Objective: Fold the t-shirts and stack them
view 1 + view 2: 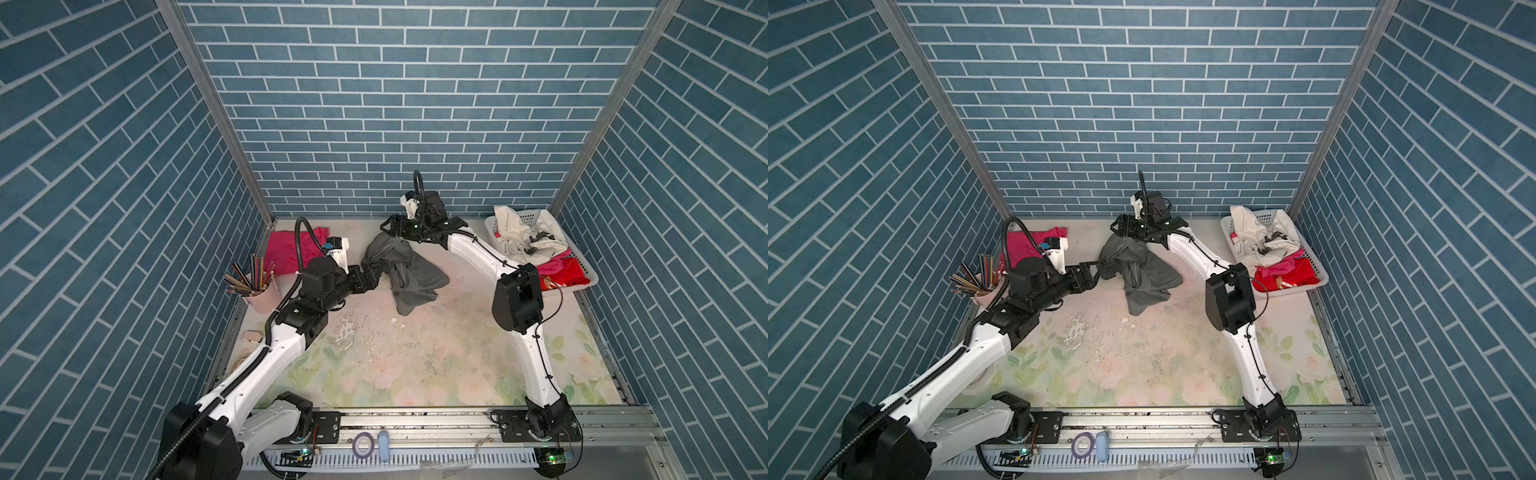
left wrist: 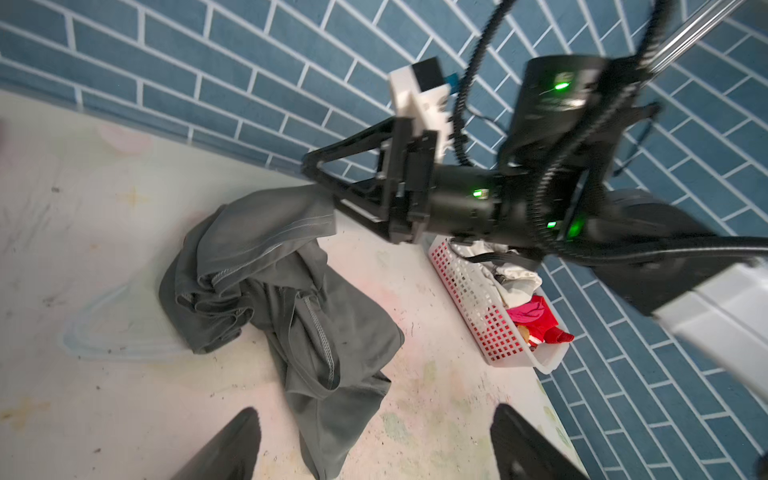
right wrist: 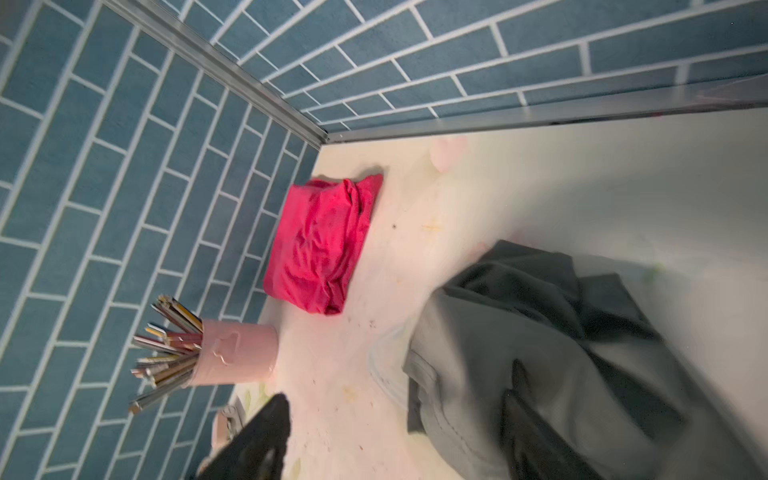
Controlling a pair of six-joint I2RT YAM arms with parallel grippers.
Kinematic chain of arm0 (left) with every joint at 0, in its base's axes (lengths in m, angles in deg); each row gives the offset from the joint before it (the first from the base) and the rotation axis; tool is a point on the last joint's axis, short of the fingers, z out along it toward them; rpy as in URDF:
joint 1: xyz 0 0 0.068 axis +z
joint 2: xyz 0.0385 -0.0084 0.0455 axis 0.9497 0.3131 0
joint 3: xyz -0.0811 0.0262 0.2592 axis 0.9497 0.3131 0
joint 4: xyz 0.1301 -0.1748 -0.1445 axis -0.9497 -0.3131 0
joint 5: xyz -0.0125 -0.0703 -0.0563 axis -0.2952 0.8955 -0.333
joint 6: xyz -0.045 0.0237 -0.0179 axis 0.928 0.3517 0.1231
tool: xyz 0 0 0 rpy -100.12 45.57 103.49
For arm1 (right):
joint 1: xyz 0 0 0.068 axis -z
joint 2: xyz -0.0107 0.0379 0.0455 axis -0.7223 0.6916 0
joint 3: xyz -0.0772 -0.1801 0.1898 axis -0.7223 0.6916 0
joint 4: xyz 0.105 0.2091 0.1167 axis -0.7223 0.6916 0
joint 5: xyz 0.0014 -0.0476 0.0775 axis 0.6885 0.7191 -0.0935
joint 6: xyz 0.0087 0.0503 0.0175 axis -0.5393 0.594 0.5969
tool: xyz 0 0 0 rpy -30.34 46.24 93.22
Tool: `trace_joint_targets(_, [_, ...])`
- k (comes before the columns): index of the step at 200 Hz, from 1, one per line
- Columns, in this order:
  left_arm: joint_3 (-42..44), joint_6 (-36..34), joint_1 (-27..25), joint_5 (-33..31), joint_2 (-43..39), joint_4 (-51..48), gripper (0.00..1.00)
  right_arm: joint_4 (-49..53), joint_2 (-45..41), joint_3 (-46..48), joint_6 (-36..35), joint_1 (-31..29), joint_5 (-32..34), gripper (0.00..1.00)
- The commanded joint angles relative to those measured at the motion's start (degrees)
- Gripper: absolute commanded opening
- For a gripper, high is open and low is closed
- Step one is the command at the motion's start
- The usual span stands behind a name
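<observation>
The dark grey t-shirt point(image 1: 415, 274) point(image 1: 1142, 266) lies crumpled at the back middle of the table. My left gripper point(image 1: 371, 277) point(image 2: 376, 411) is open at its left edge, and a tail of the shirt point(image 2: 324, 432) lies below the spread fingers. My right gripper point(image 1: 388, 226) point(image 3: 399, 386) is open just above the shirt's far end. The shirt's hem point(image 2: 299, 220) still hangs against one of its fingers point(image 3: 528, 424). The hot pink t-shirt point(image 1: 286, 249) point(image 3: 320, 245) lies folded in the back left corner.
A white perforated basket point(image 1: 582, 266) point(image 2: 465, 299) at the back right holds white, red and pink cloth. A pink cup of pencils point(image 1: 259, 291) point(image 3: 237, 353) stands by the left wall, near my left arm. Blue brick walls close three sides.
</observation>
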Motion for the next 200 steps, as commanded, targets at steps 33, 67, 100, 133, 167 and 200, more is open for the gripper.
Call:
trace_joint_targets(33, [-6.14,-2.82,-4.45,-0.96,12.28,-11.38,0.89,-4.92,-25.01,27.58,-3.79,9.19,5.15,0.97])
trace_joint_targets(67, [-14.43,-7.10,-12.32,-6.62,23.19,-19.14,0.89,-5.33,-34.06,39.82,-6.65,11.83,8.78,0.98])
trace_joint_targets(100, [-22.48,-9.65,-15.72,-10.72,33.96,-25.52,0.88,-8.26,-40.35,50.35,-5.52,14.41,8.62,0.98])
trace_joint_targets(133, [-29.95,-10.46,-15.95,-17.71,41.11,-28.73,0.89,-11.94,-45.10,57.80,-4.09,15.98,6.62,0.98])
trace_joint_targets(167, [-36.44,-11.43,-15.93,-20.68,48.11,-30.11,0.87,-12.57,-47.09,61.70,-3.70,15.96,6.11,0.98])
trace_joint_targets(200, [-38.79,-11.83,-15.91,-23.88,50.32,-29.21,0.73,-13.01,-48.47,64.14,-3.35,15.97,5.84,0.97])
